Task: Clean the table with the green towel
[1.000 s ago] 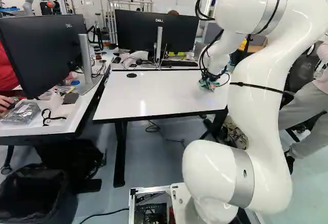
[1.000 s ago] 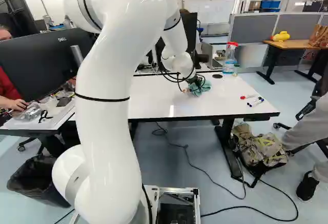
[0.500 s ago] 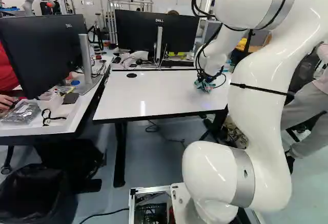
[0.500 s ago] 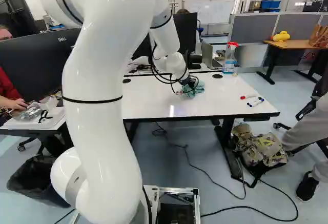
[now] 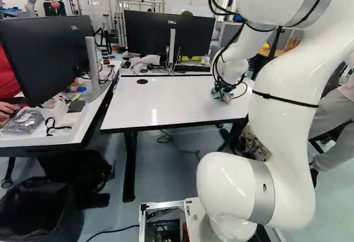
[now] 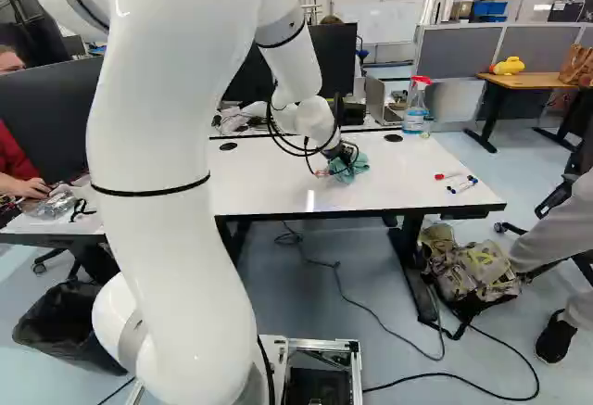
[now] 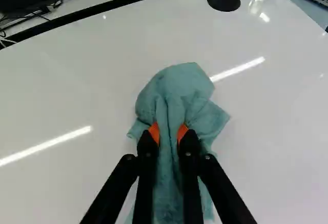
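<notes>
Pinches green towel (image 7: 177, 88) with near-closed gripper (image 6: 346, 155), bunched between orange pads (image 7: 154, 132). Rests on table (image 6: 278, 187), right of its middle. Note markers (image 6: 461, 184) by table's right edge, spray bottle (image 6: 416, 111) near its far right corner.

Robotics lab, large white arm (image 5: 285, 131), another robot (image 5: 31, 1) behind, black monitors (image 5: 44, 59), grey partitions (image 6: 459, 53)

The towel (image 7: 177, 88) in the gripper (image 6: 344, 156) was matt, creased cloth; the tabletop (image 7: 77, 85) under it was glossy, smooth; the spray bottle (image 6: 414, 120) beyond it looked like clear plastic.
</notes>
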Controlling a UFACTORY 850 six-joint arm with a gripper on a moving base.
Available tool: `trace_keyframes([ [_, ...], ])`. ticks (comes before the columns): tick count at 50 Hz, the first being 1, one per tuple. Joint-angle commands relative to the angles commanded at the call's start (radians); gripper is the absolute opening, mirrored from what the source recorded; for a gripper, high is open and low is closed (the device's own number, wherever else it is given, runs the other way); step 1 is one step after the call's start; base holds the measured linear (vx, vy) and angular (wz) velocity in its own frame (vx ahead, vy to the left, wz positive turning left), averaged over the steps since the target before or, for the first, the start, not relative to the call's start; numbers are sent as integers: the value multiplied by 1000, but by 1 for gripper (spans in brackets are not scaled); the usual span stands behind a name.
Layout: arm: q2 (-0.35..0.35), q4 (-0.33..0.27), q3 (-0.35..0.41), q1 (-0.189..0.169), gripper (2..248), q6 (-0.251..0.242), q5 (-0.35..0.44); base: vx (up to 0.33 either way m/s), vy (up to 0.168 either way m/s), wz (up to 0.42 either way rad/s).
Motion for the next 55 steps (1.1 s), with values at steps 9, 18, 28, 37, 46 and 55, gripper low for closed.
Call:
trace_keyframes([
  [9, -18, 0, -22, -24, 55, 0, 0, 0, 0, 0],
  [18, -43, 0, -53, -46, 55, 0, 0, 0, 0, 0],
  [28, -73, 0, -92, -69, 55, 0, 0, 0, 0, 0],
  [37, -102, 0, -128, -89, 55, 0, 0, 0, 0, 0],
  [46, -134, 0, -170, -107, 55, 0, 0, 0, 0, 0],
  [55, -169, 0, -216, -123, 55, 0, 0, 0, 0, 0],
])
